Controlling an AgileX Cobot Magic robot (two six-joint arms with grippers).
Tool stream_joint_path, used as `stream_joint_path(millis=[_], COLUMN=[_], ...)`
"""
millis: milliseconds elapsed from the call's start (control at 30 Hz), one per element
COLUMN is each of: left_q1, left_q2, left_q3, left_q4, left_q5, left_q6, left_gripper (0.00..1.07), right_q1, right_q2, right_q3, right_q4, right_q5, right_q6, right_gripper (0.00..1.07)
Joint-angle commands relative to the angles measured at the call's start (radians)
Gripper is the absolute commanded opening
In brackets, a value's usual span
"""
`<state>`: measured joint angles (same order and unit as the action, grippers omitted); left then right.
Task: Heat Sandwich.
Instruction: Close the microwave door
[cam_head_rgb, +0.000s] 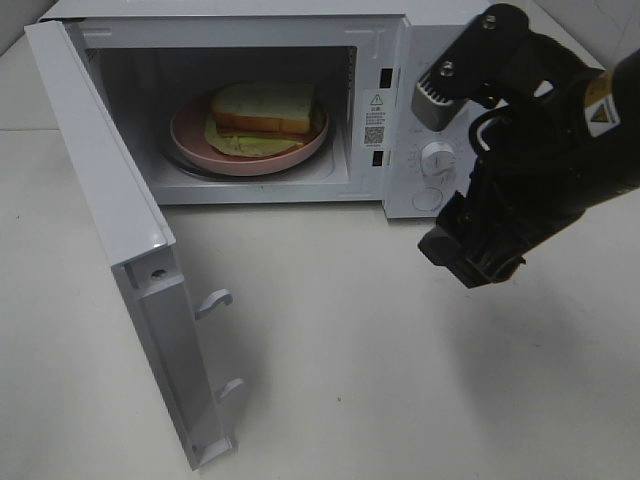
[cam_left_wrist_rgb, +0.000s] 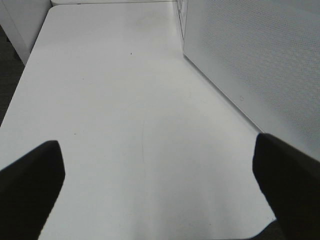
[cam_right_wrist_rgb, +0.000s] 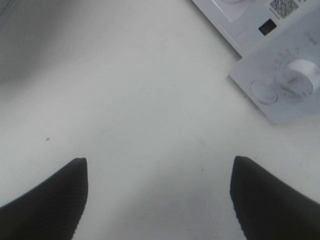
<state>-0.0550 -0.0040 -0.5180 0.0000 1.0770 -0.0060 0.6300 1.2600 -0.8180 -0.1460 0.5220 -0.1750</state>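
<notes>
Sandwich on plate in microwave, ready to heat; door open. L gripper, R gripper spread wide, empty.

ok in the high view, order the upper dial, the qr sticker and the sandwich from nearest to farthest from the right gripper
1. upper dial, on the control panel just behind the right gripper
2. QR sticker, on the frame left of that panel
3. sandwich, on the pink plate inside the cavity
</notes>
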Motion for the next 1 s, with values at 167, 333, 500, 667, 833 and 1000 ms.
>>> stream_joint_path(millis=[167,333,500,667,833,1000], left_q1=[0.002,0.002,0.002,0.002,0.002,0.002], left_q2=[-0.017,-0.017,-0.017,-0.017,-0.017,-0.017], left_q3=[0.001,0.001,0.001,0.001,0.001,0.001], left_q4=[0.000,0.000,0.000,0.000,0.000,0.000], left_q5=[-0.005,-0.005,-0.005,-0.005,-0.005,-0.005], left_q6=[-0.004,-0.004,-0.004,-0.004,-0.004,-0.004], left_gripper=[0.98,0.98,0.98,0.98,0.98,0.98], right_q1=[0.000,0.000,0.000,0.000,0.000,0.000], right_q2=[-0.126,-0.221,-0.324,-0.404,-0.477,-0.537], right_q3=[0.038,0.038,0.038,0.038,0.038,0.038], right_q4=[-0.003,-0.003,0.000,-0.001,0.000,0.009], right_q5=[0.152,0.259,0.372,0.474,0.549,0.576], right_q6=[0.151,0.188,0.196,0.196,0.208,0.222], right_gripper=[0.76,0.76,0.76,0.76,0.76,0.76])
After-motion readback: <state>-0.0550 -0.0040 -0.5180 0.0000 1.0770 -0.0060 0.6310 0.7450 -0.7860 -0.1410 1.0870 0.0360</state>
